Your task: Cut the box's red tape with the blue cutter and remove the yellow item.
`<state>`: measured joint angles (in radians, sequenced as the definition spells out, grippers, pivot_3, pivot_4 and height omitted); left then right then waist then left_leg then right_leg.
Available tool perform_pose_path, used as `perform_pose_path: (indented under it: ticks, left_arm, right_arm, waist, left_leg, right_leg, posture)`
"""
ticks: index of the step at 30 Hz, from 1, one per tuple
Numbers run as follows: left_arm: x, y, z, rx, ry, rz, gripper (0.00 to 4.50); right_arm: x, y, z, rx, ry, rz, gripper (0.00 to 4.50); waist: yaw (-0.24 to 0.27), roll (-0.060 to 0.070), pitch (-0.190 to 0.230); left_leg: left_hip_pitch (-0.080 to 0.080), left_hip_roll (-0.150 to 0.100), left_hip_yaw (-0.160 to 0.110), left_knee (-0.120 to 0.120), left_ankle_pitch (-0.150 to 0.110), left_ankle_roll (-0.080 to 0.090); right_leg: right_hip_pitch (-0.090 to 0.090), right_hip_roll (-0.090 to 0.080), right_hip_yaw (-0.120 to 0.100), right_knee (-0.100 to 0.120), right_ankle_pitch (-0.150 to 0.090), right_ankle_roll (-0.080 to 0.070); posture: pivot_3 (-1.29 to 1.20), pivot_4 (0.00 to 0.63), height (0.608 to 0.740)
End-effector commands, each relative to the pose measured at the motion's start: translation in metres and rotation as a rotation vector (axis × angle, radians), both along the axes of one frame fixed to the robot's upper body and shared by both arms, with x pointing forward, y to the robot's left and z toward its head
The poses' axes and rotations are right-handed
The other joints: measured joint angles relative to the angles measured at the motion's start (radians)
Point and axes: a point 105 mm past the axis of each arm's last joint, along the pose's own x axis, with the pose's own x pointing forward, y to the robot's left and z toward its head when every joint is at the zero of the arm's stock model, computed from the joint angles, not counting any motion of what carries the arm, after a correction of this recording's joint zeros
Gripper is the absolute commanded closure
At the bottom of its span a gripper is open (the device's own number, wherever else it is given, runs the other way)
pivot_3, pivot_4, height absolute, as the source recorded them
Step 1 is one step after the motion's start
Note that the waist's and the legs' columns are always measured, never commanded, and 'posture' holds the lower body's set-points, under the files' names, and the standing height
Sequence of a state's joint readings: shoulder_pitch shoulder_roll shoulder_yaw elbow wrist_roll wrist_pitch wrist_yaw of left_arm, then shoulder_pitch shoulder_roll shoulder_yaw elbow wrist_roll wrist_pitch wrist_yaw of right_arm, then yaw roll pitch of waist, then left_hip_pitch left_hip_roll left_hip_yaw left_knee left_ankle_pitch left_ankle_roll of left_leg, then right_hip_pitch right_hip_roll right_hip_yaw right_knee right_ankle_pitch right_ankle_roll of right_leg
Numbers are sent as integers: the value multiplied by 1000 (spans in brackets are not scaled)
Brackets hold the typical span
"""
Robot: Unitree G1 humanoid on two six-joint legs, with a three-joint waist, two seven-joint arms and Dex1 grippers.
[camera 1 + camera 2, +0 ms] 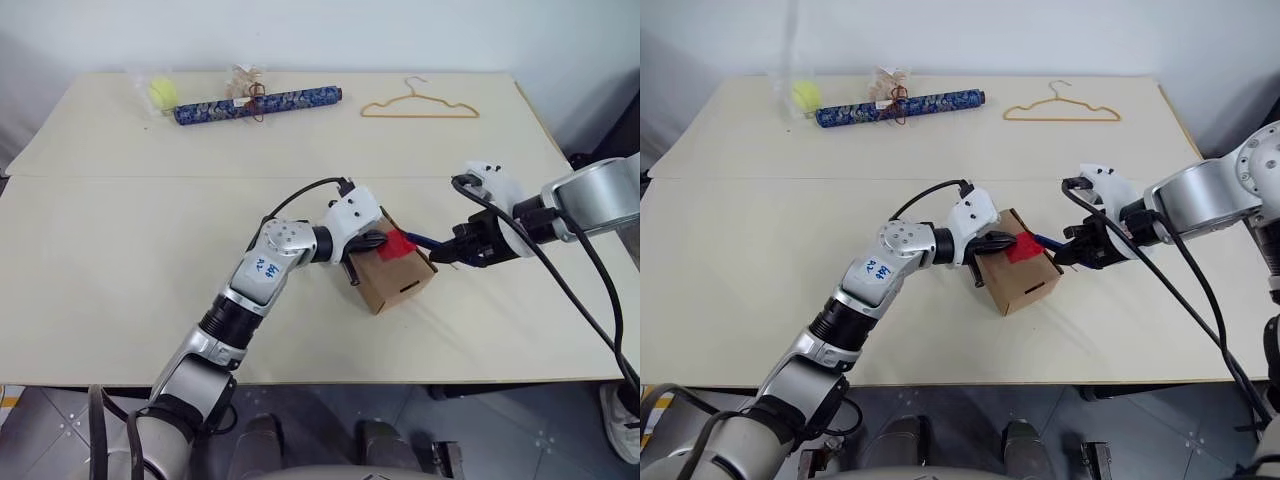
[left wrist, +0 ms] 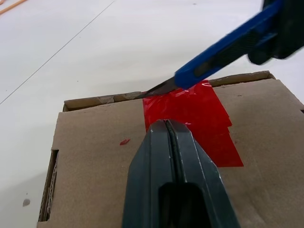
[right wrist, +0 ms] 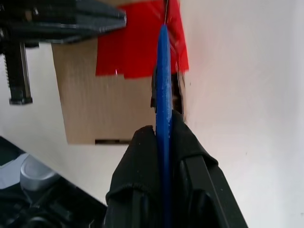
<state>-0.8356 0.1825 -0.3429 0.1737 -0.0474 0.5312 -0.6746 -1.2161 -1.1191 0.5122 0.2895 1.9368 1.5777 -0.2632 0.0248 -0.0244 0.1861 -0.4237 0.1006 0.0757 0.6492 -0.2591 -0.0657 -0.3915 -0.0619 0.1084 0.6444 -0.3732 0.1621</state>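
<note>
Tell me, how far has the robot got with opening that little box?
Done: the right gripper is shut on the blue cutter, and the shut left gripper presses on the box. In hand: the blade tip sits at the edge of the red tape, which looks uncut. Left: slicing the tape, opening the flaps and taking out the yellow item.
</note>
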Motion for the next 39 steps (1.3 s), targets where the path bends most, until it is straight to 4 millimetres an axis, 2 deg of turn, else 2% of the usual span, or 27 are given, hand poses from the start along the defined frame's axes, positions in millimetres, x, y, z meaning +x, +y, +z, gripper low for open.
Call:
perform_pose_path:
  ticks: [1, 15, 21, 28, 32, 39]
  left_arm:
    - [-1, 9, -48, 124, 131, 39, 4500]
    - [-3, 10, -50, 132, 135, 36, 4500]
    - [-4, 11, -51, 139, 136, 32, 4500]
    - [-4, 11, -51, 142, 132, 32, 4500]
    - [-3, 11, -51, 141, 130, 39, 4500]
    - [-2, 11, -52, 136, 138, 52, 4500]
  right_arm:
    - [-14, -1, -1, -9, 51, 56, 4433]
    - [-13, -11, -5, -59, 77, 12, 4433]
    - [0, -5, 1, -77, 42, -2, 4433]
    - [3, 0, 4, -115, 33, 26, 4433]
    - [-2, 1, 4, -127, 56, 57, 4433]
    - [-27, -8, -8, -143, 157, 100, 4433]
  waist:
    - [0, 0, 0]
    - [0, 0, -1]
    - [-3, 0, -1]
    - [-3, 0, -1]
    - [-2, 0, -1]
    - [-1, 0, -1]
  left_leg:
    - [0, 0, 0, 0, 0, 1]
    - [0, 0, 0, 0, -2, 3]
    - [0, 0, 0, 0, -2, 3]
    - [0, 0, 1, 0, -2, 3]
    - [0, 0, 1, 0, -2, 3]
    - [0, 0, 0, 0, -2, 4]
  right_leg:
    - [0, 0, 0, 0, 0, 0]
    - [0, 0, 0, 0, 0, 0]
    - [0, 0, 0, 0, 0, -1]
    - [-1, 0, 0, 0, 0, -1]
    - [-1, 0, 0, 0, 0, -1]
    - [0, 0, 0, 0, 0, -1]
  posture:
    - [0, 150, 740]
    - [0, 150, 740]
    - [0, 150, 740]
    - [0, 150, 740]
    - [0, 150, 740]
    - [0, 150, 740]
